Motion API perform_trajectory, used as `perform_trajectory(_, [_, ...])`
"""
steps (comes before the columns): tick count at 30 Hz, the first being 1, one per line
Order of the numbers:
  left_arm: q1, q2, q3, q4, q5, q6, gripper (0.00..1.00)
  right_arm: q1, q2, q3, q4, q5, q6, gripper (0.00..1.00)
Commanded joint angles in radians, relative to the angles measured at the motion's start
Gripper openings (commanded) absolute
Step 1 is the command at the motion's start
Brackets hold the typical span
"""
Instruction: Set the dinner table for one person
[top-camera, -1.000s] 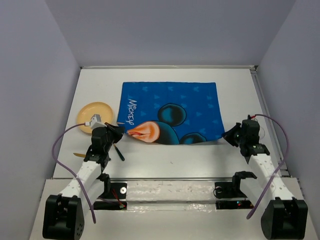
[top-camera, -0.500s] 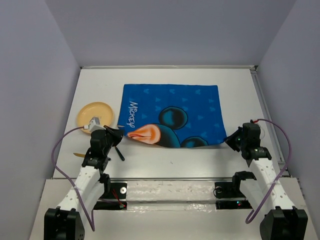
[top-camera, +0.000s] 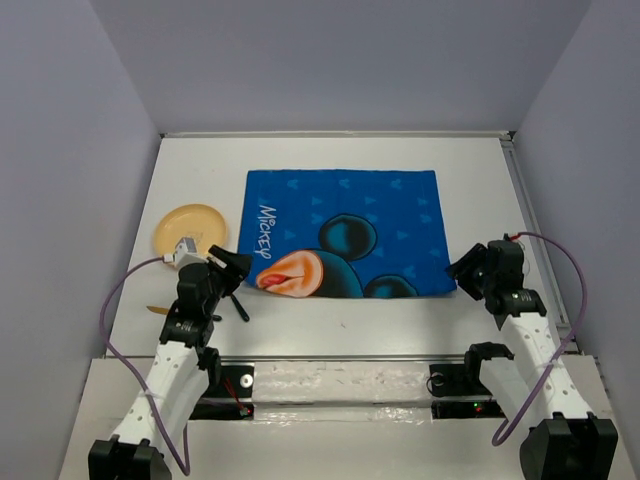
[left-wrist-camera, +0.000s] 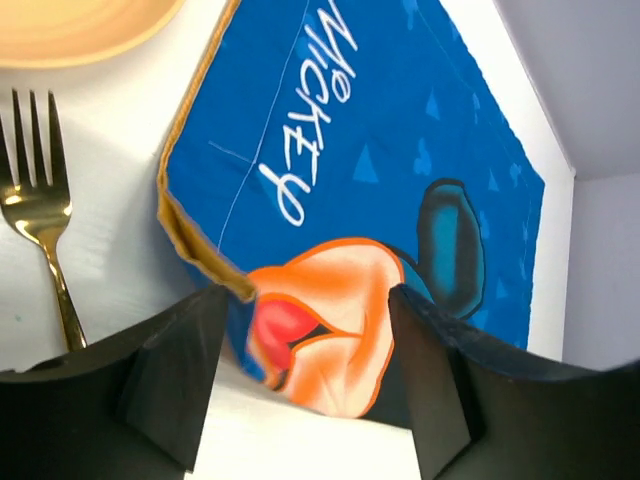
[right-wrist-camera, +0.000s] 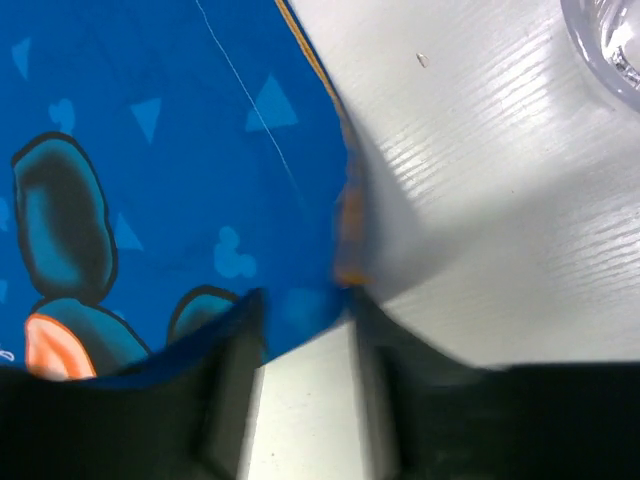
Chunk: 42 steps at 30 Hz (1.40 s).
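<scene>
A blue cartoon-printed placemat (top-camera: 345, 230) lies spread on the white dinner table (top-camera: 340, 325). My left gripper (top-camera: 236, 266) is at the mat's near-left corner. In the left wrist view it (left-wrist-camera: 305, 390) stands open, and the mat's turned-up corner (left-wrist-camera: 205, 255) lies loose just ahead of the left finger. At the near-right corner is my right gripper (top-camera: 462, 268). Its wrist view is blurred but shows it (right-wrist-camera: 305, 385) open, the mat's corner (right-wrist-camera: 300, 310) lying between the fingertips with white table showing in the gap.
A yellow plate (top-camera: 189, 228) sits left of the mat. A gold fork (left-wrist-camera: 40, 210) lies just left of the mat's corner, below the plate (left-wrist-camera: 80, 25). A clear glass (right-wrist-camera: 610, 40) stands right of the mat. Walls enclose the table's sides and back.
Both grippers have opened and let go of the placemat's near corners. The mat's near edge has dropped flat, slightly closer to me. The left arm has drawn back a little.
</scene>
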Motion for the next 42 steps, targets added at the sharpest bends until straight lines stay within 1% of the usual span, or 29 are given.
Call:
perform_trajectory(1, [0.006,-0.029,0.102,-0.027,-0.004,0.037,0.83,-0.008,-0.026,0.066,0.003,0.004,-0.035,0.62])
perform_trajectory(3, [0.006,-0.033,0.151,-0.053,-0.013,0.078,0.88,-0.008,-0.037,0.083,0.001,-0.035,-0.051,0.69])
perform_trajectory(4, [0.006,-0.036,0.204,-0.058,-0.016,0.091,0.96,-0.008,-0.047,0.095,-0.004,-0.045,-0.066,0.72])
perform_trajectory(5, [0.006,-0.034,0.237,-0.070,-0.015,0.104,0.97,-0.008,-0.052,0.119,-0.007,-0.066,-0.071,0.73])
perform_trajectory(7, [0.006,-0.023,0.331,-0.085,-0.010,0.149,0.98,-0.008,-0.057,0.139,-0.007,-0.088,-0.078,0.77])
perform_trajectory(9, [0.006,-0.019,0.398,-0.126,-0.021,0.213,0.99,-0.008,-0.049,0.167,-0.002,-0.121,-0.086,0.77])
perform_trajectory(10, [0.006,-0.022,0.463,-0.146,-0.035,0.242,0.99,-0.008,-0.041,0.172,0.022,-0.146,-0.088,0.79])
perform_trajectory(12, [0.006,-0.028,0.528,-0.209,-0.119,0.302,0.99,0.001,-0.011,0.184,0.053,-0.221,-0.082,0.79])
perform_trajectory(14, [0.006,-0.042,0.599,-0.249,-0.156,0.376,0.99,0.073,0.035,0.186,0.127,-0.235,-0.050,0.80])
perform_trajectory(15, [0.006,-0.042,0.631,-0.255,-0.167,0.397,0.99,0.179,0.058,0.196,0.177,-0.221,-0.036,0.80])
perform_trajectory(16, [0.006,-0.042,0.643,-0.260,-0.165,0.417,0.99,0.180,0.087,0.207,0.205,-0.192,-0.020,0.80])
perform_trajectory(17, [0.006,-0.040,0.654,-0.263,-0.161,0.451,0.99,0.329,0.161,0.221,0.232,-0.110,0.003,0.80])
perform_trajectory(19, [0.006,-0.039,0.671,-0.259,-0.165,0.485,0.99,0.477,0.259,0.291,0.280,-0.027,0.017,0.80])
perform_trajectory(20, [0.005,-0.039,0.674,-0.257,-0.191,0.515,0.99,0.595,0.373,0.323,0.326,0.044,0.024,0.80])
perform_trajectory(23, [-0.009,-0.046,0.674,-0.242,-0.239,0.530,0.99,0.744,0.553,0.484,0.398,0.108,0.011,0.80])
perform_trajectory(24, [-0.011,-0.051,0.668,-0.231,-0.243,0.528,0.99,0.774,0.613,0.530,0.409,0.116,0.004,0.80])
perform_trajectory(25, [-0.011,-0.063,0.648,-0.217,-0.246,0.525,0.99,0.803,0.726,0.625,0.433,0.124,-0.014,0.79])
perform_trajectory(27, [-0.015,-0.074,0.625,-0.187,-0.282,0.520,0.99,0.881,0.836,0.730,0.443,0.148,-0.037,0.74])
perform_trajectory(28, [-0.023,-0.080,0.605,-0.165,-0.309,0.522,0.99,0.904,0.941,0.836,0.455,0.156,-0.083,0.68])
perform_trajectory(29, [-0.023,-0.083,0.593,-0.165,-0.309,0.522,0.99,0.927,0.995,0.837,0.455,0.156,-0.109,0.66])
perform_trajectory(30, [-0.038,-0.089,0.572,-0.141,-0.337,0.526,0.99,0.964,1.049,0.951,0.449,0.150,-0.132,0.57])
perform_trajectory(31, [-0.045,-0.092,0.562,-0.130,-0.351,0.528,0.99,0.979,1.148,1.009,0.429,0.132,-0.187,0.52])
perform_trajectory(32, [-0.049,-0.094,0.556,-0.121,-0.360,0.528,0.99,0.995,1.196,1.064,0.415,0.117,-0.209,0.50])
perform_trajectory(33, [-0.057,-0.100,0.548,-0.110,-0.378,0.530,0.99,1.007,1.239,1.168,0.376,0.107,-0.224,0.48])
perform_trajectory(35, [-0.068,-0.111,0.542,-0.101,-0.397,0.523,0.99,1.023,1.352,1.254,0.355,0.072,-0.256,0.36])
perform_trajectory(37, [-0.081,-0.123,0.536,-0.101,-0.406,0.520,0.99,1.023,1.419,1.357,0.348,0.046,-0.258,0.35])
perform_trajectory(39, [-0.091,-0.131,0.535,-0.101,-0.423,0.522,0.99,1.023,1.528,1.451,0.314,0.066,-0.261,0.36])
perform_trajectory(40, [-0.095,-0.131,0.535,-0.101,-0.429,0.525,0.99,1.023,1.566,1.570,0.271,0.081,-0.261,0.38])
perform_trajectory(42, [-0.109,-0.120,0.538,-0.101,-0.441,0.537,0.99,1.023,1.672,1.682,0.250,0.107,-0.258,0.47])
